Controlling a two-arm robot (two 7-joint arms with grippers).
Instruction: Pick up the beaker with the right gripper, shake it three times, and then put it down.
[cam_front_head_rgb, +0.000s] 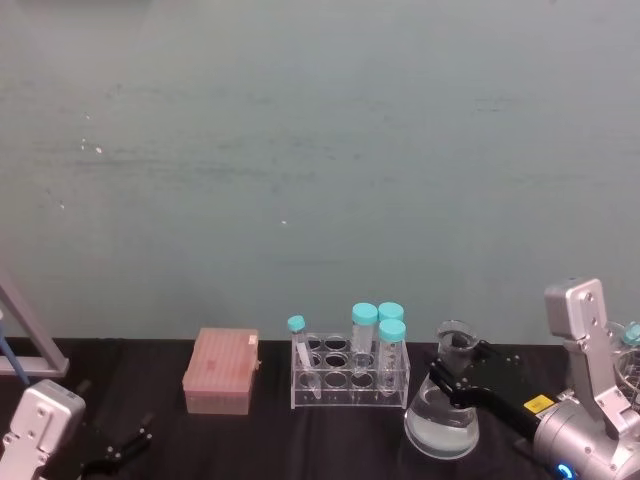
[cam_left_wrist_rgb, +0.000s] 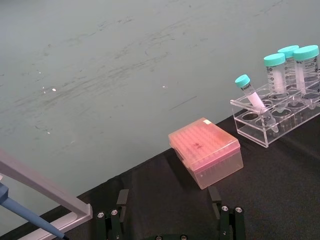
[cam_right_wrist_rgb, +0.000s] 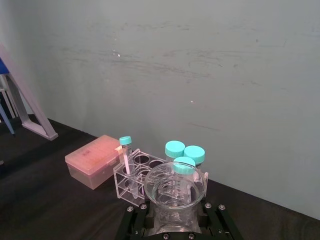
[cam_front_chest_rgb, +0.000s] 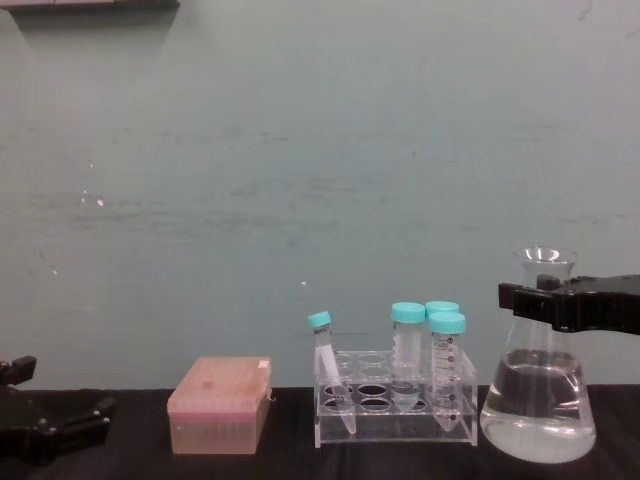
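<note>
Black blocky right tool (cam_front_chest_rgb: 541, 294) grips the neck of the clear glass conical beaker (cam_front_chest_rgb: 538, 400); grasp looks made, a steady lift comes next; left tool (cam_front_head_rgb: 125, 447) idles open, low left.

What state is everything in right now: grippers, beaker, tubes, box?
beaker: upright, uncapped, clear liquid in its lower part.
right gripper: shut on the beaker's neck.
left gripper: open, holding nothing.
three large tubes: capped, upright in the rack.
small tube: capped, leaning in the rack.
pink box: lid closed.
</note>
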